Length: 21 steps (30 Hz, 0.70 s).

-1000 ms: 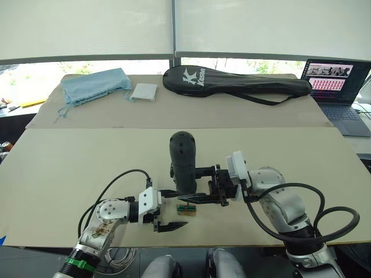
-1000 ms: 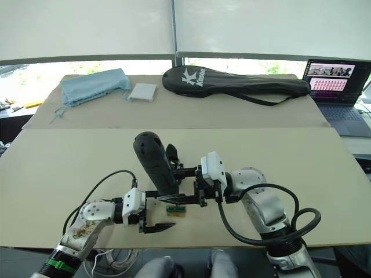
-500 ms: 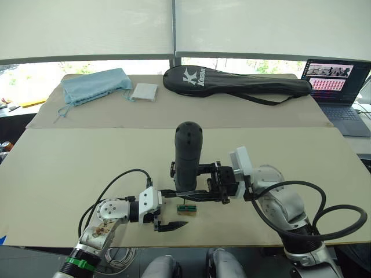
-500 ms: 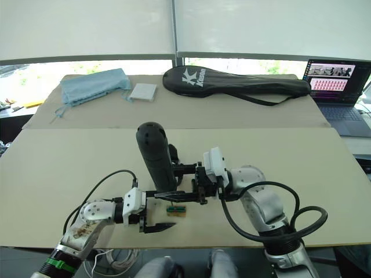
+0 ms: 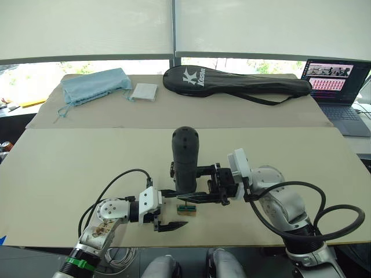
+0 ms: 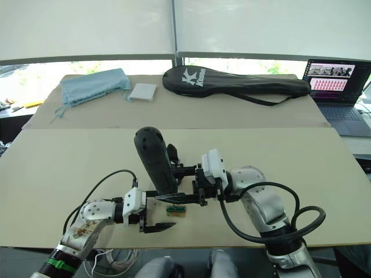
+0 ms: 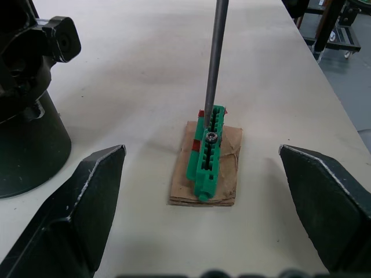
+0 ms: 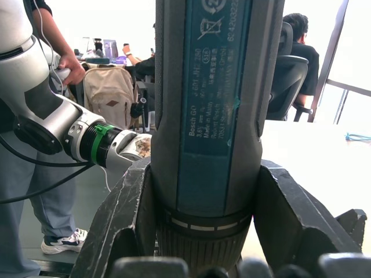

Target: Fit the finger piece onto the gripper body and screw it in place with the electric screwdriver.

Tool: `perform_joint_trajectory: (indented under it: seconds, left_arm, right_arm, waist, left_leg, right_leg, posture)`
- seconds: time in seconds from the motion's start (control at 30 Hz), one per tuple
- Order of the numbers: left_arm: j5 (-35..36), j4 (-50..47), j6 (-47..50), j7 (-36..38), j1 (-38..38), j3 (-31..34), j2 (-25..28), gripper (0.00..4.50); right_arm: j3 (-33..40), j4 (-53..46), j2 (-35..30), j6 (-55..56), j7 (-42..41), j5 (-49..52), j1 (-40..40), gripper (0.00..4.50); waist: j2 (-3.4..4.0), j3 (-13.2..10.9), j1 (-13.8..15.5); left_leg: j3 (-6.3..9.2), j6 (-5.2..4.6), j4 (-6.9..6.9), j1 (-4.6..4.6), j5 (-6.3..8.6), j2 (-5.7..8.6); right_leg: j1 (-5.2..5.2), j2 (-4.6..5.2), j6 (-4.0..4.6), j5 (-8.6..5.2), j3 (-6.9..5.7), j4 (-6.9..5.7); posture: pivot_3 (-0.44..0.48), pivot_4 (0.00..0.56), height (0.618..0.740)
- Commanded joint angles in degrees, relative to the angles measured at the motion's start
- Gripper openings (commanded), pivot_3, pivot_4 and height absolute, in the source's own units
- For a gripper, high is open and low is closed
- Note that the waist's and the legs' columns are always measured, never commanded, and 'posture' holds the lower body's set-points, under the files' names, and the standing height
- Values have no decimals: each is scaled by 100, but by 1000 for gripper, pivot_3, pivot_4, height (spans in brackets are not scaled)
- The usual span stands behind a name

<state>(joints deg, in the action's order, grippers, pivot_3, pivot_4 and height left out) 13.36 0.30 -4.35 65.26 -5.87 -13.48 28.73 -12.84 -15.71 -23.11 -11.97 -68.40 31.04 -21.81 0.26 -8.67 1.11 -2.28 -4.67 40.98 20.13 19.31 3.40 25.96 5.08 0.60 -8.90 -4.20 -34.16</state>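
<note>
Screwdriver bit on the green holder

The right gripper (image 5: 200, 196) clamps the upright electric screwdriver (image 5: 185, 159); its bit comes down just behind a screw in the green holder (image 7: 208, 153), between the left gripper's (image 7: 203, 214) spread fingers.

Head stereo pair looking down, wrist cameras close — table (image 5: 69, 168) shared

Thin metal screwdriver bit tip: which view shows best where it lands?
Left wrist view: the thin metal bit comes down just behind a screw in the small green holder on its tan card. In the left eye view the bit shows only small below the thick black electric screwdriver; the right wrist view shows its labelled body.
</note>
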Motion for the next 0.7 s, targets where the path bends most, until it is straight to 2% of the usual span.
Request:
perform_joint_trajectory:
  seconds: [0.03, 0.7]
  left_arm:
    - [-133, 159, 196, -62, 100, -170, -3, 4477]
    - [-131, 88, 265, -101, 121, -190, -17, 4477]
  right_arm:
    - [61, -205, 52, 48, 10, 126, -72, 1928]
    - [44, -288, 45, -36, -8, 160, -16, 1928]
  waist:
    - [0, 0, 0]
    - [0, 0, 0]
  left_leg:
    - [0, 0, 0, 0, 0, 0]
    - [0, 0, 0, 0, 0, 0]
  right_leg:
    - [0, 0, 0, 0, 0, 0]
    - [0, 0, 0, 0, 0, 0]
  posture:
    - [0, 150, 740]
    - [0, 150, 740]
